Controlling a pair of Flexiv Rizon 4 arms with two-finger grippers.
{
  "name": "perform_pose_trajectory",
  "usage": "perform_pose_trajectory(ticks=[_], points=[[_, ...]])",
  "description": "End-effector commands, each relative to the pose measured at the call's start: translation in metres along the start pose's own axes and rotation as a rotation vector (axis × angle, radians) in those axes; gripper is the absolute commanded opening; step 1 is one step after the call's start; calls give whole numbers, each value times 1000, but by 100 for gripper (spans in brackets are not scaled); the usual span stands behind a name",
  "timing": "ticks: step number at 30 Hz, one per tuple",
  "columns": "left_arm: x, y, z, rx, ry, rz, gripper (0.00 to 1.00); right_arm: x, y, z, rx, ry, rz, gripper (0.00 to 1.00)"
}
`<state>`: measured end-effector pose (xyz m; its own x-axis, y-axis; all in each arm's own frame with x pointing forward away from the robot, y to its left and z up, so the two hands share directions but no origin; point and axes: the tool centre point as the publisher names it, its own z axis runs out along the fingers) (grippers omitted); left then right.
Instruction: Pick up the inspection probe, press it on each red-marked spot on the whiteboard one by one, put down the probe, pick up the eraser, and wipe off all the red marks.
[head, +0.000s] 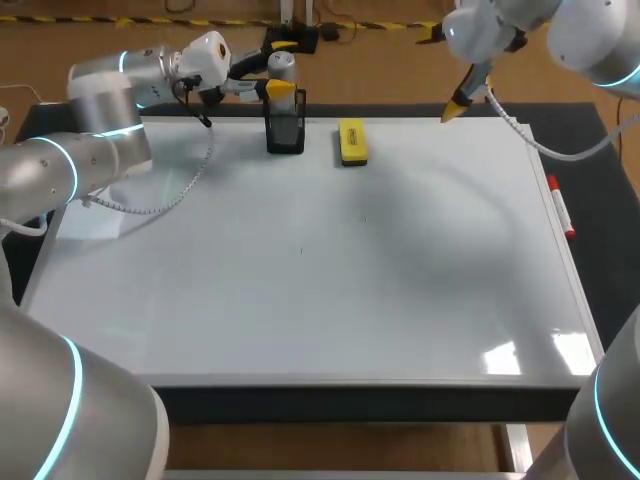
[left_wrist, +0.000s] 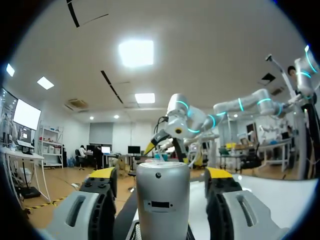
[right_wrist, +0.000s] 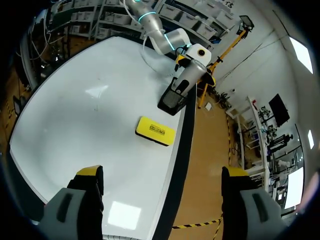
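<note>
The silver probe (head: 282, 62) stands upright in a black mesh holder (head: 286, 135) at the whiteboard's (head: 350, 300) far edge. My left gripper (head: 281, 72) is around the probe's top. In the left wrist view the probe (left_wrist: 162, 200) rises between the fingers (left_wrist: 100, 200) with a gap on each side, so my left gripper (left_wrist: 161, 175) is open. The yellow eraser (head: 352, 141) lies flat just right of the holder. My right gripper (head: 441, 72) hangs open above the far right edge; in its own view my right gripper (right_wrist: 162, 172) is well above the eraser (right_wrist: 155, 131). I see no clear red marks.
A red marker (head: 560, 210) lies along the board's right edge. The holder (right_wrist: 171, 101) is just left of centre at the far edge, and my left arm (head: 90, 130) occupies the far left corner. A white coiled cable (head: 165, 195) trails from the left arm over the board.
</note>
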<state>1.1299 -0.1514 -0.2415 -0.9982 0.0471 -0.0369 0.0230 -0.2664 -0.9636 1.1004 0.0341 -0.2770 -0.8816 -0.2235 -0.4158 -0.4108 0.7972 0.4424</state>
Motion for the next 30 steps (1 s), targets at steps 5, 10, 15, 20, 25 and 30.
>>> perform_pose_trajectory(ticks=[5,10,15,20,25,30], points=[[-2,-10,-6,-115,-42,21,100,-1,0,-1,4,4,-1,100],[-2,-18,-14,-201,-76,41,100,-1,0,-1,4,4,-1,100],[0,-21,-20,-345,-101,73,100,-1,0,-1,4,4,-1,100],[4,-25,-28,-469,-123,100,100,-1,0,-1,4,4,-1,100],[6,-30,-41,-549,-160,123,100,-1,0,-1,4,4,-1,100],[11,-36,-55,-648,-206,153,100,-1,0,-1,4,4,-1,100]])
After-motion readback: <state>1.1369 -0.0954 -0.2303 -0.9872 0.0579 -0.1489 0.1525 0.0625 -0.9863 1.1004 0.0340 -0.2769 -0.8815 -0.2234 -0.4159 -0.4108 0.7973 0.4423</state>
